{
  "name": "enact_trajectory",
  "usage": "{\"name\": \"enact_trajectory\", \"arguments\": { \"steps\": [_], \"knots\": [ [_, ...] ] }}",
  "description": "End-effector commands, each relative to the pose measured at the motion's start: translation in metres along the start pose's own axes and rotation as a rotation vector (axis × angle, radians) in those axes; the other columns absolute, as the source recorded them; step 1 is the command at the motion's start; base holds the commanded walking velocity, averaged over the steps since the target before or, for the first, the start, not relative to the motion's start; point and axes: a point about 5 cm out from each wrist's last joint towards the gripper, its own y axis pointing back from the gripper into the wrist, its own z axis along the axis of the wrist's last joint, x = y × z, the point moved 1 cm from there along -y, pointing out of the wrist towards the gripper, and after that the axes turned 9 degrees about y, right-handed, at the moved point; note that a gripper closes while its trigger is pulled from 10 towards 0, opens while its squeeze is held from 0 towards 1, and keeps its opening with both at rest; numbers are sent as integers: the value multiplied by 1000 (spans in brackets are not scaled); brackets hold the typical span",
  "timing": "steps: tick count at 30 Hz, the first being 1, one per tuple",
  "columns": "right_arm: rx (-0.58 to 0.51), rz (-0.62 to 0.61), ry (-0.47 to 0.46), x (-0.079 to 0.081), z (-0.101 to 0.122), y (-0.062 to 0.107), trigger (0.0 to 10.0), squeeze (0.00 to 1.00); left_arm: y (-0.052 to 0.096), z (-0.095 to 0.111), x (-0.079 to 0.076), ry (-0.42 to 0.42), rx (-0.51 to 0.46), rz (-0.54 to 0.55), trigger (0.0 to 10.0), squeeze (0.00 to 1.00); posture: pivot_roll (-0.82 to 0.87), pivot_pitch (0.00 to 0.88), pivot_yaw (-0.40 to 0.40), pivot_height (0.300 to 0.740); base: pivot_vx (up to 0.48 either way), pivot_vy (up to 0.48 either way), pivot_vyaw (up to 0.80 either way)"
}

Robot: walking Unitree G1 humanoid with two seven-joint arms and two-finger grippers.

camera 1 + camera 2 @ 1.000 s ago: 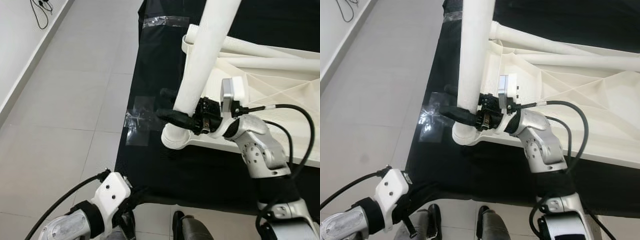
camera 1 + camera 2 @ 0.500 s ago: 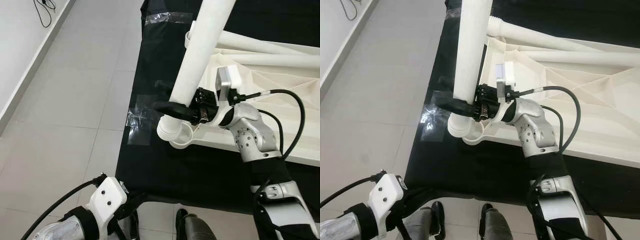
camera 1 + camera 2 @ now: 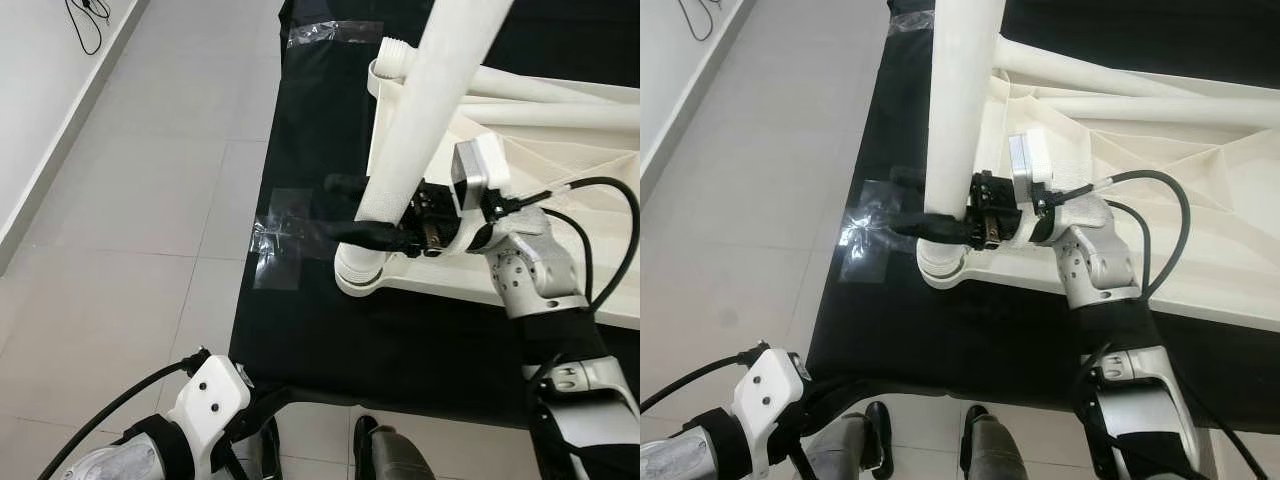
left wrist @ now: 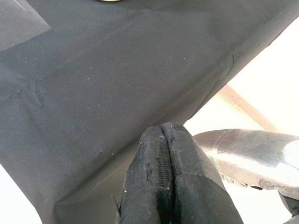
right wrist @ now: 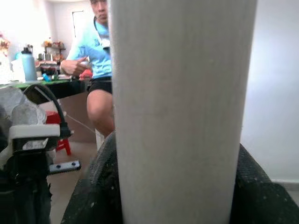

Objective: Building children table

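A white table top (image 3: 560, 180) lies underside up on a black cloth (image 3: 300, 120). My right gripper (image 3: 358, 210) is shut on a thick white table leg (image 3: 420, 120), which it holds nearly upright. The leg's lower end sits at the round corner socket (image 3: 357, 275) at the top's near left corner. In the right wrist view the leg (image 5: 182, 112) stands between the black fingers (image 5: 261, 186). Two more white legs (image 3: 540, 90) lie along the table top. My left gripper (image 4: 162, 154) hangs low, shut on nothing, over the cloth's near edge.
Clear tape patches (image 3: 280, 240) are stuck on the cloth. The grey tile floor (image 3: 120, 200) is open on the left up to a white wall (image 3: 30, 90). My feet (image 3: 385, 455) stand at the cloth's near edge. A seated person (image 5: 96, 46) is behind the leg in the right wrist view.
My right gripper has carried the leg's lower end to the right, from beside the corner socket to over it. The left arm has stayed low.
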Motion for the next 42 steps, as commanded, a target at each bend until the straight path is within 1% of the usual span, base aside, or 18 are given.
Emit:
{"name": "enact_trajectory", "arguments": {
  "steps": [1, 5, 8, 11, 14, 16, 17, 19, 20, 23, 29, 33, 34, 35, 38, 42],
  "knots": [
    [91, 6, -79, 7, -21, 7, 10000, 0, 3, -3, -2, 2, 30, -10, 10000, 0, 171, 367, 32, 740, 0, 0, 0],
    [97, 22, -85, 6, -22, 9, 10000, 0, 3, -3, -2, 1, 30, -8, 10000, 0, 171, 367, 31, 740, 0, 0, 0],
    [103, 67, -109, 11, -25, 9, 10000, 0, 3, -3, -1, 1, 30, -7, 10000, 0, 172, 369, 32, 740, 0, 0, 0],
    [103, 67, -109, 11, -25, 9, 10000, 0, 3, -3, -1, 1, 30, -7, 10000, 0, 172, 369, 32, 740, 0, 0, 0],
    [116, 120, -124, 15, -27, 8, 10000, 0, 3, -3, -1, 1, 30, -8, 10000, 0, 174, 370, 33, 740, 0, 0, 0],
    [142, 205, -112, 16, -27, 3, 10000, 0, 4, -2, -1, 0, 32, -8, 10000, 0, 175, 371, 32, 740, 0, 0, 0],
    [142, 205, -112, 16, -27, 3, 10000, 0, 4, -2, -1, 0, 32, -8, 10000, 0, 175, 371, 32, 740, 0, 0, 0],
    [163, 260, -98, 14, -25, -2, 10000, 0, 4, -2, -1, 0, 32, -7, 10000, 0, 174, 373, 30, 740, 0, 0, 0],
    [163, 260, -98, 14, -25, -2, 10000, 0, 4, -2, -1, 0, 32, -7, 10000, 0, 174, 373, 30, 740, 0, 0, 0],
    [206, 328, -73, 12, -23, -10, 10000, 0, 5, -2, -2, 1, 32, -6, 10000, 0, 177, 376, 26, 740, 0, 0, 0],
    [228, 377, -70, 6, -19, -17, 10000, 0, 6, -2, -4, 5, 31, -3, 10000, 0, 177, 384, 19, 740, 0, 0, 0],
    [219, 378, -73, 3, -17, -20, 10000, 0, 6, -2, -4, 6, 30, -3, 10000, 0, 177, 385, 16, 740, 0, 0, 0],
    [198, 361, -81, 0, -16, -21, 10000, 0, 6, -2, -5, 7, 29, -2, 10000, 0, 176, 386, 14, 740, 0, 0, 0],
    [198, 361, -81, 0, -16, -21, 10000, 0, 6, -2, -5, 7, 29, -2, 10000, 0, 176, 386, 14, 740, 0, 0, 0],
    [118, 276, -116, -9, -15, -18, 10000, 0, 5, -1, -5, 11, 26, 1, 10000, 0, 173, 384, 13, 740, 0, 0, 0],
    [94, 250, -132, -11, -15, -15, 10000, 0, 4, -1, -4, 11, 25, 0, 10000, 0, 170, 383, 14, 740, 0, 0, 0]
  ]
}}
